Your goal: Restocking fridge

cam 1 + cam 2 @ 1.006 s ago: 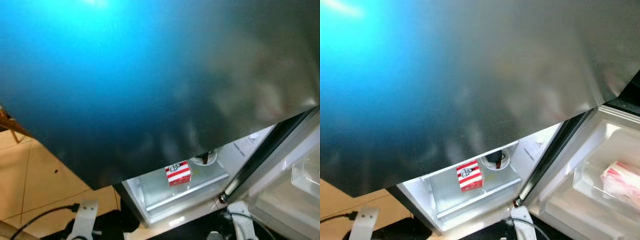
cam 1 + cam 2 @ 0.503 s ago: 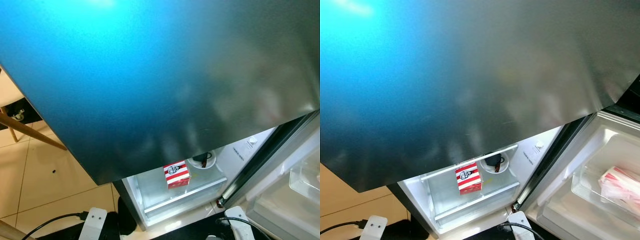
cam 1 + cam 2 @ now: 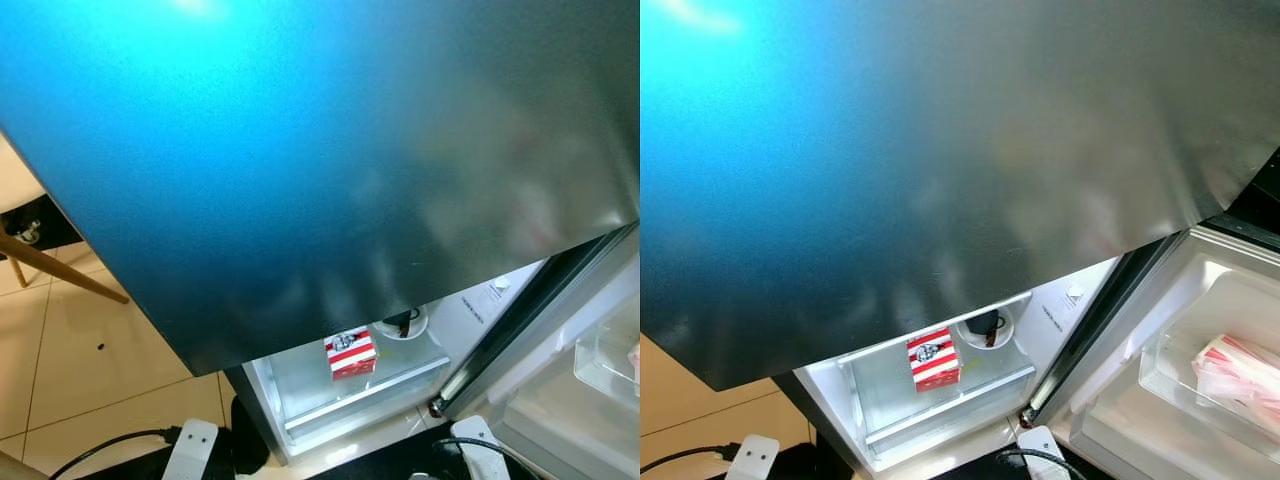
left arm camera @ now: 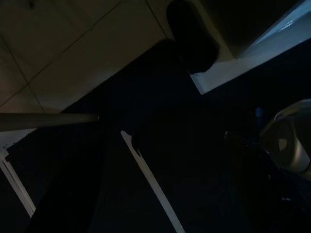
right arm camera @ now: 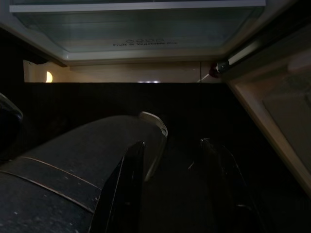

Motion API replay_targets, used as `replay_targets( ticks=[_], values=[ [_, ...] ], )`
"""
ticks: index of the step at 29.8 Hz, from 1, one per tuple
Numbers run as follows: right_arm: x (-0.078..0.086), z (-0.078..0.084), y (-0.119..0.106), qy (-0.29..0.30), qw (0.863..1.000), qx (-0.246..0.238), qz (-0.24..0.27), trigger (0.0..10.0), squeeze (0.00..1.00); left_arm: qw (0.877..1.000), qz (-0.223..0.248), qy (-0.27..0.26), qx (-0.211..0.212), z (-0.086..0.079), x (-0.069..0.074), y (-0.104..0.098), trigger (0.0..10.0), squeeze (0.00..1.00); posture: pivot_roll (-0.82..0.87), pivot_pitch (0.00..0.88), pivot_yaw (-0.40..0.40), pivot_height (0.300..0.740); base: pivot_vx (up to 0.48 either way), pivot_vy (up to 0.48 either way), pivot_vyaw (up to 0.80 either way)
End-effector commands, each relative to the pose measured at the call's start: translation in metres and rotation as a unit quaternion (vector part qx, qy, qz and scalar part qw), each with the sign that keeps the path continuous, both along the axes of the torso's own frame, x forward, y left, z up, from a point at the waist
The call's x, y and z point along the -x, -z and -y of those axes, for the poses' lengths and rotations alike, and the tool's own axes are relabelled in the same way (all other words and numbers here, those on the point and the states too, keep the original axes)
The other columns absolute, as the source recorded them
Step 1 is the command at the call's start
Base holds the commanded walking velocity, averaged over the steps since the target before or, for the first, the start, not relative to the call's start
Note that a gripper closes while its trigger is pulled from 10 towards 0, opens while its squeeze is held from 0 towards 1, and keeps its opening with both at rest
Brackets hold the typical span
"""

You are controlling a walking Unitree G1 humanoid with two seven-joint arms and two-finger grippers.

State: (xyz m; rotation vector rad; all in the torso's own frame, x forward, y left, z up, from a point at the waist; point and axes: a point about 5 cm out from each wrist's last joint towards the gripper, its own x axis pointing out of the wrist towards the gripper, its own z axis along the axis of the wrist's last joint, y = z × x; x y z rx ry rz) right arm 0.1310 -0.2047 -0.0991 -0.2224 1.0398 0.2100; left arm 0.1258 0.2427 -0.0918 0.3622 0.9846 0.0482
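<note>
A red-and-white striped box (image 3: 933,359) bearing a round face logo stands on the lit glass shelf (image 3: 940,395) of the open fridge; its lettering is too small to read. Just beside it on the same shelf sits a small white bowl (image 3: 985,327) holding something dark. A white label (image 3: 483,296) with fine print is stuck to the inner wall behind the bowl, unreadable. In the right wrist view, faint embossed writing runs along the front edge of a clear drawer (image 5: 141,36), too dim to make out.

The large brushed-metal fridge door (image 3: 940,150) covers most of the head views. On the inside of the lower door, a clear bin (image 3: 1200,385) holds a red-and-white wrapped packet (image 3: 1240,372).

The right gripper (image 5: 172,184) hangs low in shadow, well below and in front of the shelf with the box; its two black fingers (image 5: 127,179) stand apart, holding and touching nothing. The left wrist view is very dark, showing tiled floor (image 4: 73,43); whether the left gripper is spread or closed cannot be told.
</note>
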Motion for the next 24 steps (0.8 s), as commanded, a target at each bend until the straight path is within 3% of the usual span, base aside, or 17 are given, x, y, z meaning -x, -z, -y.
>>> replay_targets(
  ticks=[1,24],
  values=[
    [0.0071,0.0039,0.0019,0.007,1.000,0.003,-0.011,10.0,0.00,1.000,-0.021,0.004,0.002,0.0058,0.0103,0.0054,10.0,0.00,-0.05,0.057,-0.048,0.740,0.000,0.000,0.00],
    [0.0061,0.0016,0.0018,0.016,1.000,-0.002,-0.006,10.0,0.00,0.999,-0.039,0.011,-0.014,0.0046,0.0146,0.0072,10.0,0.00,-0.06,0.060,-0.048,0.740,-0.022,0.000,0.00]
  ],
)
